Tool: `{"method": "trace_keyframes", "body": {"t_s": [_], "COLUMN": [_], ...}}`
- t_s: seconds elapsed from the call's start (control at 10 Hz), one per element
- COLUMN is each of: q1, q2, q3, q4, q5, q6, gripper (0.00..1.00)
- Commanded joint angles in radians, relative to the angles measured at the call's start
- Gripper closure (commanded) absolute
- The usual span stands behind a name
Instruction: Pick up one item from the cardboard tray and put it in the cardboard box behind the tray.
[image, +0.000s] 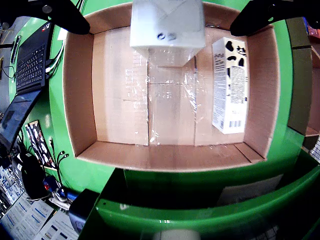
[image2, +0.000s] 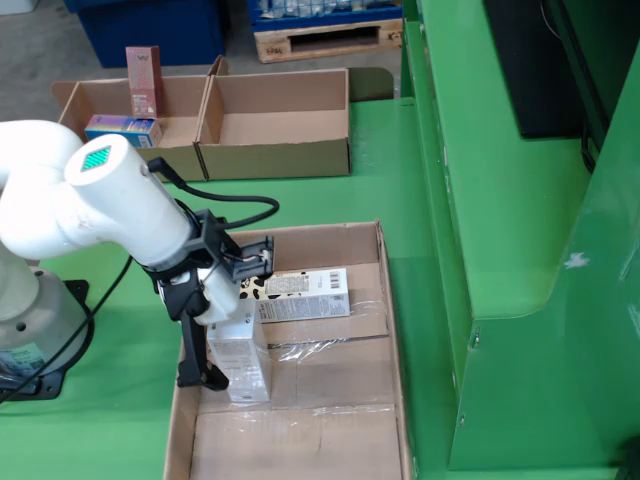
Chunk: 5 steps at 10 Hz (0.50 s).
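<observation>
A large open cardboard box fills the wrist view and lies at the front of the fixed view. A white carton stands upright in it. My gripper straddles this carton, and the wrist view shows a gap between each black finger and the carton's sides, so it is open. A cow-patterned carton lies flat on the box floor. The cardboard tray further back holds a blue box and an upright brown-red carton.
A second cardboard tray sits beside the first. A green machine housing rises along the right of the box. The arm's base and cable are on the left. A laptop lies at the wrist view's left.
</observation>
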Motion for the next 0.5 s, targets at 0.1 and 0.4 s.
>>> {"method": "trace_keyframes", "body": {"t_s": [0.1, 0.4], "q1": [-0.012, -0.012], "q2": [-0.026, -0.042], "q3": [0.014, 0.004], "q4": [0.036, 0.042], "q5": [0.001, 0.0], "q6": [-0.004, -0.002], "gripper": [0.0, 0.0]}}
